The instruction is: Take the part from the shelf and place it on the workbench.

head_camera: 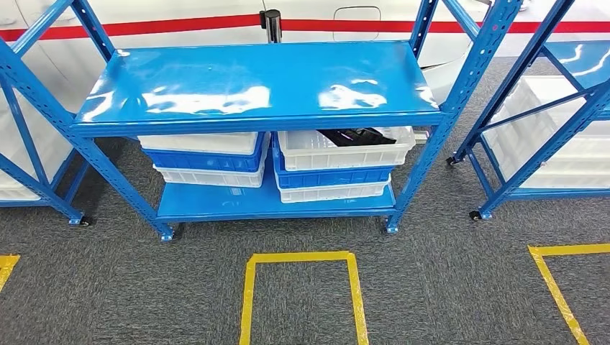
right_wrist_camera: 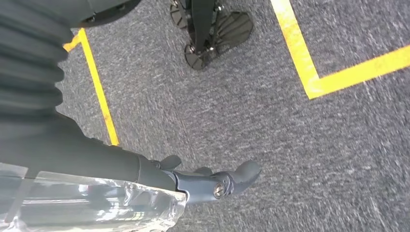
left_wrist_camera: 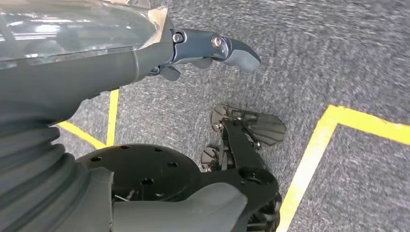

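Yellow floor tape [head_camera: 302,287] marks the lower centre of the head view. Beyond it, the dark part [head_camera: 357,136] lies in the top white bin [head_camera: 345,152], right of centre on the shelf [head_camera: 259,83]. Left hand [left_wrist_camera: 212,50] and right hand [right_wrist_camera: 212,181] hang over carpet, holding nothing, fingers apart. Approach step: next, reach under the top board.

Low gap under the upper shelf

We see the upper shelf [head_camera: 259,83] close over the stacked white and blue bins [head_camera: 338,164], leaving a thin slot above the black part [head_camera: 357,136] in the right top bin [head_camera: 345,149]; blue uprights [head_camera: 439,126] flank the front, and grey carpet [head_camera: 302,302] lies open nearer us.
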Controlling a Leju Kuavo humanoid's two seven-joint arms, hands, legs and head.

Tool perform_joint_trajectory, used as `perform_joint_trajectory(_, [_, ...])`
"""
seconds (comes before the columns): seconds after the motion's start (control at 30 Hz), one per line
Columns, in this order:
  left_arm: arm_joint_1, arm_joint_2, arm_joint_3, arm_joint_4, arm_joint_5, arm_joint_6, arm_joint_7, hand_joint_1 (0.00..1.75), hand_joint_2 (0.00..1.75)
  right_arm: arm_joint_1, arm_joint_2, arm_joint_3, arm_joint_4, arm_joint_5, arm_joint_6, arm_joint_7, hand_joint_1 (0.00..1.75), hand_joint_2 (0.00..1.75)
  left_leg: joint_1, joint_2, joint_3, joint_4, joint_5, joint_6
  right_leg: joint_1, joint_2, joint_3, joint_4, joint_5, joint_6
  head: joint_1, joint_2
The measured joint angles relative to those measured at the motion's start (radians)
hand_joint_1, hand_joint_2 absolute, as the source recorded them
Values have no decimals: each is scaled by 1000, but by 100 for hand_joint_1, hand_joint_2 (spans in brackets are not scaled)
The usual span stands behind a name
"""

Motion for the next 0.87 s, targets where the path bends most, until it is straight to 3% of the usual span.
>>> perform_joint_trajectory(0.07, [1, 0, 0, 0, 0, 0, 0, 0, 175, 0, 0, 0, 0, 2, 0, 0, 0, 175, 0, -1, 8, -13, 7, 2, -1, -2, -2, 3, -1, 8, 1, 0])
perform_joint_trajectory(0.17, [8, 6, -27, -6, 17, 0, 9, 0, 175, 9, -6, 1, -3, 13, 13, 6, 0, 175, -7, -5, 21, -19, 4, -9, 2, -2, 1, -9, 0, 1, 2, 0])
perform_joint_trajectory(0.3, [33, 28, -104, -24, 78, -8, 37, 0, 175, 30, -16, 7, -18, 42, 69, 28, 0, 175, -13, -6, 23, -18, 0, -5, 2, -2, 7, -14, -1, 2, 2, 0])
perform_joint_trajectory(0.33, [41, 35, -125, -29, 94, -11, 45, 0, 131, 36, -20, 10, -23, 51, 85, 35, 0, 175, -14, -6, 23, -18, 0, -4, 2, -2, 9, -14, -1, 3, 2, 0])
perform_joint_trajectory(0.43, [62, 54, -187, -46, 143, -21, 68, 0, 0, 56, -29, 23, -40, 75, 133, 56, 0, 44, -17, -6, 22, -17, 0, -2, 0, -2, 13, -15, 0, 4, 2, 0])
perform_joint_trajectory(0.47, [70, 61, -209, -53, 160, -24, 76, 0, 0, 62, -32, 28, -46, 83, 149, 63, 0, 0, -17, -6, 22, -17, -1, -1, -1, -2, 13, -15, 0, 4, 1, 0])
perform_joint_trajectory(0.53, [84, 74, -255, -66, 195, -31, 91, 0, 0, 74, -37, 39, -59, 100, 182, 77, 0, 0, -17, -6, 22, -17, -2, 0, -2, -2, 13, -16, -1, 5, 2, 0])
perform_joint_trajectory(0.67, [114, 100, -347, -93, 262, -44, 122, 0, 0, 99, -49, 62, -87, 132, 247, 104, 0, 175, -17, -6, 23, -17, -3, 0, -2, -2, 10, -16, -2, 5, 1, 0])
perform_joint_trajectory(0.87, [157, 137, -473, -132, 355, -63, 164, 0, 0, 136, -67, 96, -127, 178, 337, 143, 0, 175, -15, -6, 25, -18, -5, 2, -2, -2, 8, -16, -4, 7, 2, 0])
